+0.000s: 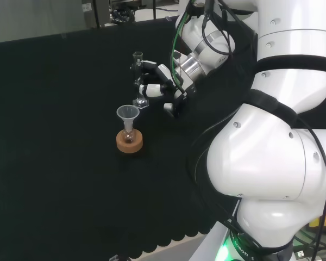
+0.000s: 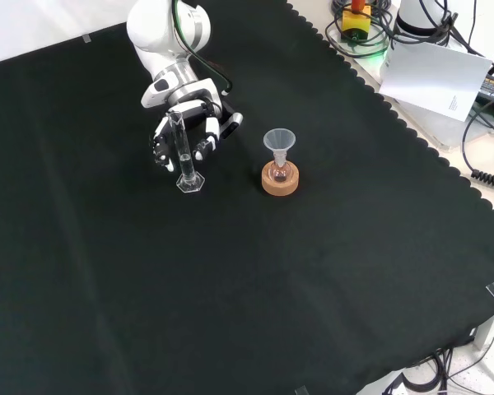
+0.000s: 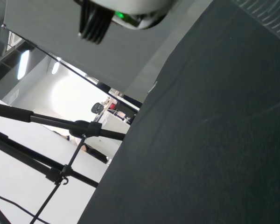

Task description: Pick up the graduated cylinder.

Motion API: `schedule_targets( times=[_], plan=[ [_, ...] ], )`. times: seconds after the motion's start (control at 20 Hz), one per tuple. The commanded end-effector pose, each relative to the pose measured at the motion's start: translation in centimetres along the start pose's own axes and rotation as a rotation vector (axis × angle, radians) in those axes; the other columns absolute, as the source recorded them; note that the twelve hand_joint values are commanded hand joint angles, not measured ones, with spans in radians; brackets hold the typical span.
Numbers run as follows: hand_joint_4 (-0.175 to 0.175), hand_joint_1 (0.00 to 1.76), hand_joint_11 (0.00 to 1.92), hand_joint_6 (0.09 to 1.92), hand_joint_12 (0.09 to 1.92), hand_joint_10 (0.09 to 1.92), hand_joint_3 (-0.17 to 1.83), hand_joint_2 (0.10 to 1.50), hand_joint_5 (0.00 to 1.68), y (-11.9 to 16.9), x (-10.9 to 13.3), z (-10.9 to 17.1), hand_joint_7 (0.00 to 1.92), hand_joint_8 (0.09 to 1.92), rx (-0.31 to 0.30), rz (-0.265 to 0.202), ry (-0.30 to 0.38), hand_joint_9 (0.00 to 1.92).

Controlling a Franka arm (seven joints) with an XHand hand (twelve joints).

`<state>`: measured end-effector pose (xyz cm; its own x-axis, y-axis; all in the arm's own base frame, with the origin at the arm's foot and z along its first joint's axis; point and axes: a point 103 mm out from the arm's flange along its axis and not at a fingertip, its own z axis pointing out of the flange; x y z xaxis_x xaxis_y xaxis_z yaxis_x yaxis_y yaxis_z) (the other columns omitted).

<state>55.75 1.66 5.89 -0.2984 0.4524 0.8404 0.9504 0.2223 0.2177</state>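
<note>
The graduated cylinder is a thin clear tube that stands upright on its flat base on the black cloth. The hand is right beside it, at its right in the head view and just behind it in the front view. Its fingers are spread and slightly bent toward the tube, with the thumb lower. I cannot tell whether any finger touches the glass. The cylinder's base rests on the cloth.
A clear funnel sits in a small flask on a cork ring, close to the cylinder. The cloth's scalloped edge, a paper sheet and cables lie at the front view's right. The wrist view shows cloth.
</note>
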Motion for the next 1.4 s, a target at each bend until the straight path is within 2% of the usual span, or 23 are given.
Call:
schedule_targets(
  times=[0.05,0.1,0.2,0.25,0.35,0.5,1.05,1.25,1.4],
  plan=[
    [-0.003,1.07,0.92,0.68,0.99,0.29,0.63,0.76,0.66,0.0,0.0,0.0,0.76,0.59,-0.006,0.0,-0.001,1.1],
    [0.006,1.08,0.98,0.68,0.96,0.28,0.62,0.79,0.73,0.0,-0.1,0.0,0.82,0.6,-0.009,0.001,-0.005,1.14],
    [-0.02,1.07,1.1,1.0,0.9,0.26,0.33,0.99,0.83,0.0,-0.1,-0.1,0.92,0.61,-0.012,0.005,-0.012,1.21],
    [-0.026,1.07,1.14,1.09,0.88,0.25,0.2,1.07,0.84,0.0,0.0,-0.2,0.95,0.61,-0.011,0.008,-0.02,1.23],
    [-0.028,1.06,1.17,1.17,0.85,0.24,0.07,1.14,0.85,0.0,0.0,-0.4,0.98,0.6,-0.01,0.01,-0.046,1.25],
    [-0.028,1.06,1.19,1.2,0.84,0.22,0.02,1.17,0.84,-0.1,0.2,-0.6,0.99,0.6,-0.01,0.013,-0.077,1.26],
    [-0.051,1.07,1.26,1.18,0.8,0.19,0.0,1.18,0.86,-0.1,2.6,-2.9,1.04,0.59,0.099,-0.018,-0.367,1.31],
    [-0.059,1.08,1.29,1.15,0.77,0.16,0.0,1.17,0.88,-0.2,3.8,-3.7,1.09,0.55,0.142,-0.022,-0.441,1.35],
    [-0.067,1.09,1.31,1.14,0.75,0.14,0.0,1.16,0.9,-0.6,4.9,-4.1,1.12,0.52,0.15,-0.01,-0.475,1.38]
  ],
)
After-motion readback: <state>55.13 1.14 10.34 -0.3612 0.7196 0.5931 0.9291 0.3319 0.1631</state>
